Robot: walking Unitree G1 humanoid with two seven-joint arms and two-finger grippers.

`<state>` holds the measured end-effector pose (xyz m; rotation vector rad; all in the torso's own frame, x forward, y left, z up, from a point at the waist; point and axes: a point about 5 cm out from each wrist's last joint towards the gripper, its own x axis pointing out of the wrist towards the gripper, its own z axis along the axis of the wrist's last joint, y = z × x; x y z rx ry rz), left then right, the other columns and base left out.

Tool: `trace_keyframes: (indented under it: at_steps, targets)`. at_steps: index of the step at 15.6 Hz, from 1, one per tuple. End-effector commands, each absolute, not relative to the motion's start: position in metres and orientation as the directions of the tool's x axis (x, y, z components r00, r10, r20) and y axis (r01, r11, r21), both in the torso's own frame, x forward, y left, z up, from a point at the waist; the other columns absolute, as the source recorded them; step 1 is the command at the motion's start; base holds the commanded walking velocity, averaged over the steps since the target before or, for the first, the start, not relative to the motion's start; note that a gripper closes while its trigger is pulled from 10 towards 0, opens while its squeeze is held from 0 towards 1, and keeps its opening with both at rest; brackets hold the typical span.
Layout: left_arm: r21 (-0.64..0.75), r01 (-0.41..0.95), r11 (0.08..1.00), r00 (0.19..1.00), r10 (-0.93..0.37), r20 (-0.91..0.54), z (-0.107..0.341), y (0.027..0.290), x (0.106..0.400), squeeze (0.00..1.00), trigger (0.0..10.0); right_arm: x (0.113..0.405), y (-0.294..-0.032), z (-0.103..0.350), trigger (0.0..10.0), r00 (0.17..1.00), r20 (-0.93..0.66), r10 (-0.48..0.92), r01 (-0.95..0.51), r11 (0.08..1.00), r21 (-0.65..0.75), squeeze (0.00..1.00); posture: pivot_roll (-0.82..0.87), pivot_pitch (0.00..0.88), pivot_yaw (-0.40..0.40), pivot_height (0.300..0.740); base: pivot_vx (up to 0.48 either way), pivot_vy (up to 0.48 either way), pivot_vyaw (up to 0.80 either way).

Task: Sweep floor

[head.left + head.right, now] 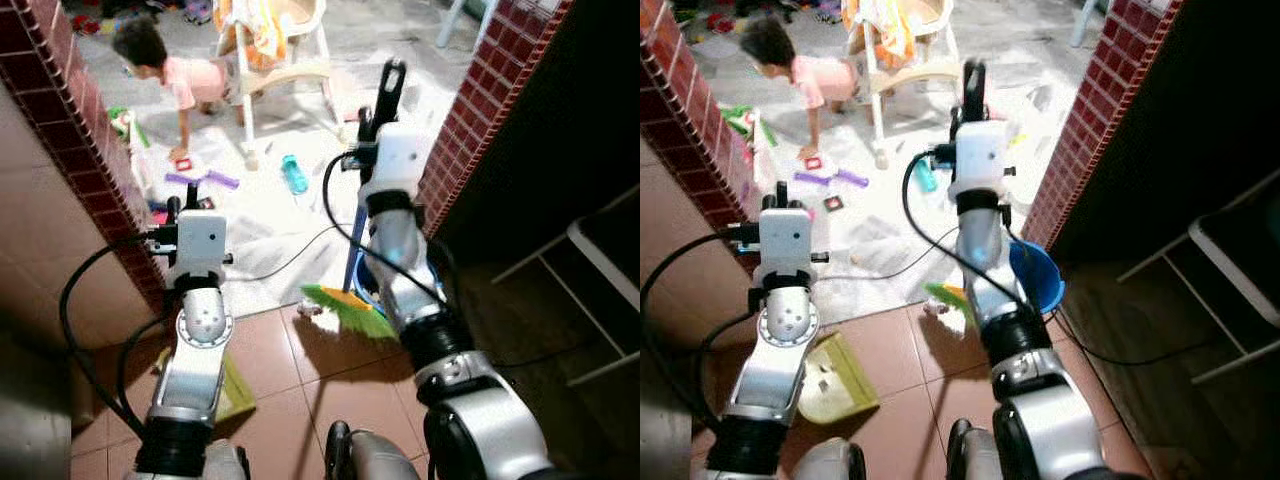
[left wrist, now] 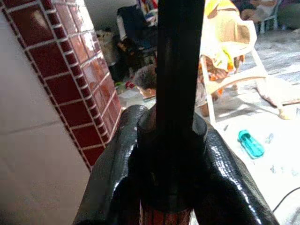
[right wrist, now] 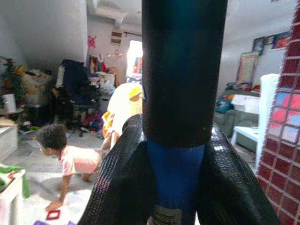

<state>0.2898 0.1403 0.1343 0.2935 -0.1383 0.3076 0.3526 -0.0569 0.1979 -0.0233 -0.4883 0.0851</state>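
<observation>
Broom (image 1: 350,310) bristles, green with a bit of orange, are seen resting on the red tile floor (image 1: 290,370) right at the doorway, with the blue handle (image 3: 176,178) running up into the right gripper (image 3: 176,154). Those jaws are pinched around the handle, black fingers (image 3: 117,187) pressed against it on both sides in the right wrist view. A blue bucket (image 1: 1040,275) is parked just behind the right arm, next to the brick pillar (image 1: 1090,120).

The left gripper (image 2: 171,154) is clamped on a dark pole (image 2: 176,70), its jaws wrapped tight around it. Below the left arm a yellow-green dustpan (image 1: 835,385) is lying on the tiles, tilted a little.

Past the doorway, a pale floor is littered with stuff: a teal bottle (image 1: 294,174), purple toy pieces (image 1: 200,180), a black cable (image 1: 290,262) trailing across. A child in a pink shirt (image 1: 175,70) is seen crawling near a white high chair (image 1: 280,50). A white rack (image 1: 600,280) is half visible in the dark area on the right.
</observation>
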Motion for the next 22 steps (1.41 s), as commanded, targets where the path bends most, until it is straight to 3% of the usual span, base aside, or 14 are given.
trace_keyframes:
  at_steps: [1,6,10,12,16,19,20,22]
  targets:
    - [0.232,-0.343,0.91,0.926,0.285,0.248,0.151,0.138,0.286,0.0,10.0,0.348,-0.049,0.214,10.0,0.831,0.547,0.098,-0.096,0.995,-0.033,0.0,0.01,0.153,-0.043,0.74,0.0,0.0,0.0]
    - [0.196,-0.303,0.933,0.94,0.258,0.222,0.152,0.13,0.266,0.0,10.0,0.338,-0.024,0.218,10.0,0.803,0.577,0.153,-0.164,0.986,-0.033,0.0,0.05,0.249,-0.051,0.74,0.0,0.0,0.0]
    - [0.202,-0.299,0.933,0.945,0.261,0.196,0.151,0.13,0.251,0.0,10.0,0.332,-0.011,0.232,10.0,0.727,0.653,0.213,-0.172,0.977,-0.127,0.0,0.07,0.297,-0.063,0.74,0.0,0.0,0.0]
    - [0.189,-0.3,0.935,0.944,0.263,0.199,0.153,0.127,0.246,0.0,10.0,0.329,-0.001,0.218,10.0,0.707,0.647,0.284,-0.174,0.957,-0.23,0.0,0.08,0.326,-0.073,0.74,0.0,0.0,0.0]
    - [0.156,-0.269,0.95,0.957,0.246,0.155,0.149,0.124,0.244,0.0,10.0,0.323,0.01,0.2,10.0,0.724,0.606,0.329,-0.196,0.941,-0.275,0.0,0.07,0.333,-0.083,0.74,0.0,0.0,0.0]
    - [0.158,-0.261,0.952,0.96,0.239,0.148,0.148,0.121,0.247,0.0,10.0,0.321,0.017,0.173,10.0,0.81,0.472,0.348,-0.302,0.938,-0.173,0.0,0.07,0.326,-0.09,0.74,0.0,0.0,0.0]
    - [0.155,-0.259,0.953,0.96,0.237,0.147,0.148,0.121,0.248,0.0,10.0,0.318,0.02,0.156,10.0,0.847,0.36,0.391,-0.398,0.916,-0.056,0.0,0.06,0.317,-0.095,0.74,0.0,0.0,0.0]
    - [0.154,-0.254,0.955,0.962,0.232,0.147,0.147,0.12,0.249,0.0,10.0,0.317,0.021,0.15,10.0,0.84,0.296,0.455,-0.488,0.872,0.045,0.0,0.05,0.303,-0.099,0.74,0.0,0.0,0.0]
